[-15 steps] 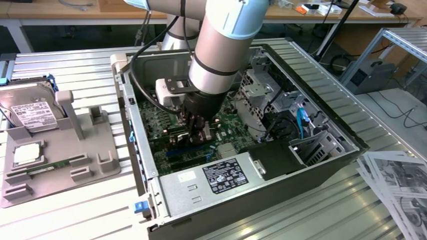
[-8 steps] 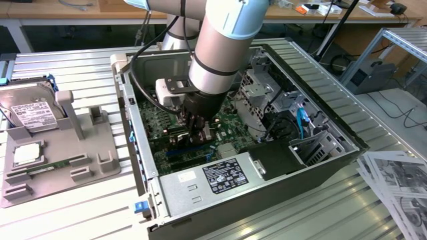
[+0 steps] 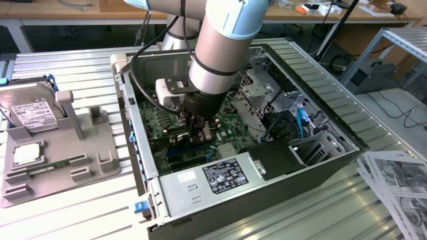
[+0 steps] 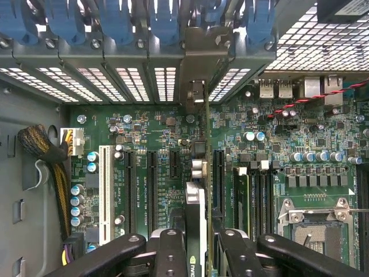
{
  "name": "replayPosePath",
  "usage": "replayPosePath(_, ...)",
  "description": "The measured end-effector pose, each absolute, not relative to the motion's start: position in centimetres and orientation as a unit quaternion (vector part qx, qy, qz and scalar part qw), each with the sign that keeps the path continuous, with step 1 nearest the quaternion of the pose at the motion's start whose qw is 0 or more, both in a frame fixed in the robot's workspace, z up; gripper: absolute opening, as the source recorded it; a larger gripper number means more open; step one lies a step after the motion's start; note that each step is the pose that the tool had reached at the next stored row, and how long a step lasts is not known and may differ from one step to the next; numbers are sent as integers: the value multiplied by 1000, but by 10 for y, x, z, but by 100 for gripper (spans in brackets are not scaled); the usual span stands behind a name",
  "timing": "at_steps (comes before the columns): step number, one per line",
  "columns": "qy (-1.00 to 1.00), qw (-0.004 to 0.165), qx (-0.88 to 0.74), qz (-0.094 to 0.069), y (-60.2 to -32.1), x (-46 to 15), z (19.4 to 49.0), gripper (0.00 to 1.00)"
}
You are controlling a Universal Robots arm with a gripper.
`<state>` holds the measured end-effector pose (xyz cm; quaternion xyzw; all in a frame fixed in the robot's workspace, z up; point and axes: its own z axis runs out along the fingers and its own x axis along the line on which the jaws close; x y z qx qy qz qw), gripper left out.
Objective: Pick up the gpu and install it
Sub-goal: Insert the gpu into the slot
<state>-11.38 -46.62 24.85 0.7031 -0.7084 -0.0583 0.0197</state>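
Fingers (image 4: 199, 242) clamped on the gpu (image 4: 196, 219), held edge-on over the motherboard (image 4: 155, 138) slots inside the PC case (image 3: 333, 165). Board silkscreen and PSU label (image 3: 223, 176) unreadable.

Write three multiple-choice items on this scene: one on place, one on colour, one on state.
1. Where is the gpu?
A. on the grey tray
B. inside the case, over the motherboard
C. on the papers

2. What colour are the clips above the rear slot covers?
A. blue
B. red
C. yellow

3. What is the gripper doing?
A. hanging open
B. holding the hard drive
C. gripping the gpu edge-on

Key: B, the card stands above the motherboard slots; A, blue in the wrist view; C, fingers flank the card.
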Motion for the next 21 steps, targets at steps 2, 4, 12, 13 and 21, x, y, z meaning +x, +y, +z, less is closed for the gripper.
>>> replayPosePath(2, -708, 20, 703, -58, -466, -114, 249, 27)
replayPosePath(4, -708, 20, 703, -58, -466, -114, 249, 27)
replayPosePath(12, -710, 36, 702, -42, -466, -114, 248, 27)
replayPosePath(13, -710, 36, 702, -42, -466, -114, 249, 27)
replayPosePath(21, -710, 36, 702, -42, -466, -114, 248, 27)
